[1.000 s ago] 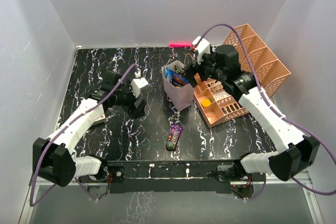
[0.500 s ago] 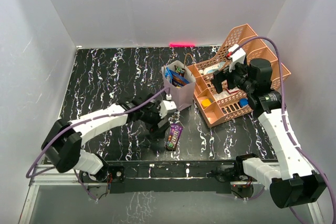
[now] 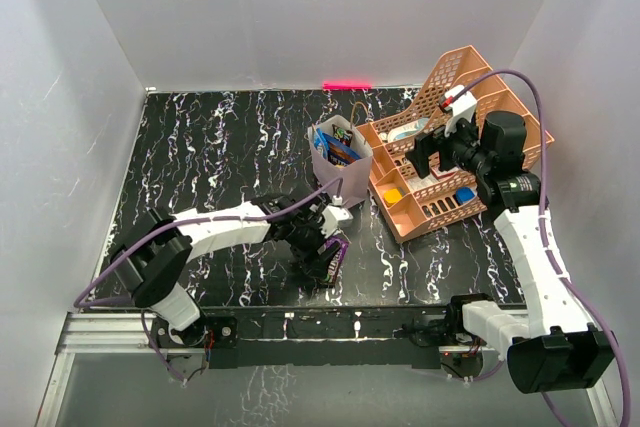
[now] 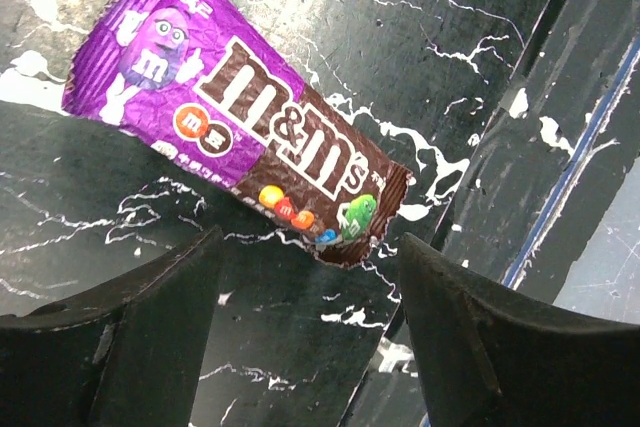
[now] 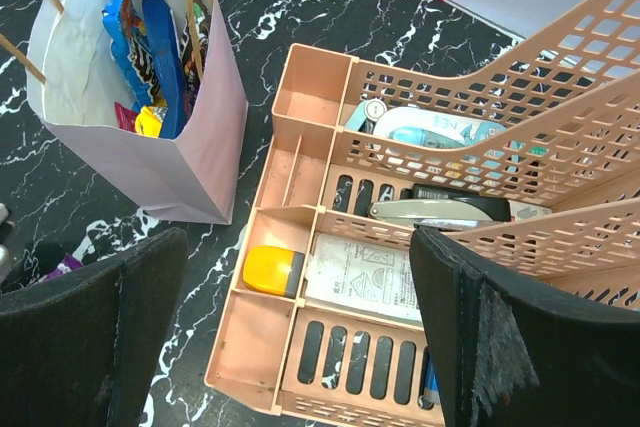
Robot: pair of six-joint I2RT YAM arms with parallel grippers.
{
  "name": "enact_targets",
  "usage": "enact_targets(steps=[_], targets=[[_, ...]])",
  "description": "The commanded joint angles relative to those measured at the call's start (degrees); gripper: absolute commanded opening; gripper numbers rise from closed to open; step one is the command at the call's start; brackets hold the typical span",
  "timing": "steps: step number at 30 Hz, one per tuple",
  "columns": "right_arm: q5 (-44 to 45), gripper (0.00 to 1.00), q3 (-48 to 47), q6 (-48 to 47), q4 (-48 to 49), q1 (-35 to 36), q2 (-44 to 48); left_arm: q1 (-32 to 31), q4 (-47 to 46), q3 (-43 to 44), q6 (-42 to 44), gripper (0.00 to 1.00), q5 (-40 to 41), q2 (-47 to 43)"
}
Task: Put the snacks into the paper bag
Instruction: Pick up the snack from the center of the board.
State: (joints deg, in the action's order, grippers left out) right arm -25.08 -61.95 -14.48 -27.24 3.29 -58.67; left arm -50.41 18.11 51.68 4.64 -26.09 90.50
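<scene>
Counter [image 3: 200,147]: black with white veining; it carries everything below.
Left arm [image 3: 215,232]: stretched low across the counter towards the middle, near the front edge.
Left fingers [image 3: 320,252]: spread apart and gripping nothing; they reach down over the counter just beside one end of a packet; in the wrist view the brown end of that packet lies between the two tips, and contact cannot be told.
M&M's packet [image 4: 250,117]: purple and brown; flat on the counter, angled, in front of the bag and outside it.
Paper bag [image 3: 345,177]: pale pinkish-white, upright at mid-counter, mouth open, thin tan handles standing up; its right side is just beside the tray.
Snacks [image 5: 160,57]: several packets stand on end inside the bag; blue wrappers mostly, with a bit of yellow and red low down.
Organiser tray [image 5: 300,87]: salmon-pink mesh, right of the bag; a yellow block [image 5: 272,269] sits in a front compartment, a white printed sachet [image 5: 360,282] beside it, a white and teal device [image 5: 430,129] further back.
Right fingers [image 3: 422,152]: held wide apart, empty, above the tray.
</scene>
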Motion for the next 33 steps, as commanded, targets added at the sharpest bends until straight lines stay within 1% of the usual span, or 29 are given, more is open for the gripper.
enact_targets(steps=[1, 9, 15, 21, 27, 33], targets=[[-2.18, 0.98, -0.16, 1.12, 2.82, -0.72, 0.2, -1.45, -1.18, 2.03, -2.07, 0.65, -0.31, 2.35], [-3.51, 0.98, 1.0, 1.69, 3.66, -1.99, 0.97, -2.74, -0.09, 3.6, -1.65, 0.52, 0.12, 5.75], [-4.47, 0.98, 1.27, 1.96, 4.05, -2.75, 0.45, -3.07, 0.26, 3.86, -0.41, 0.38, 0.91, 6.52], [-5.1, 0.98, 0.97, 2.08, 4.3, -3.11, -0.53, -3.06, 1.41, 4.88, 2.16, 0.21, 2.28, 6.3], [-5.13, 0.98, 1.19, 1.88, 4.76, -3.09, -0.86, -3.07, 3.21, 5.85, 6.83, 0.0, 3.52, 3.72], [-4.74, 0.98, 1.44, 1.25, 5.44, -3.11, -1.4, -3.05, 5.83, 6.07, 13.49, 0.0, 2.97, -0.44]])
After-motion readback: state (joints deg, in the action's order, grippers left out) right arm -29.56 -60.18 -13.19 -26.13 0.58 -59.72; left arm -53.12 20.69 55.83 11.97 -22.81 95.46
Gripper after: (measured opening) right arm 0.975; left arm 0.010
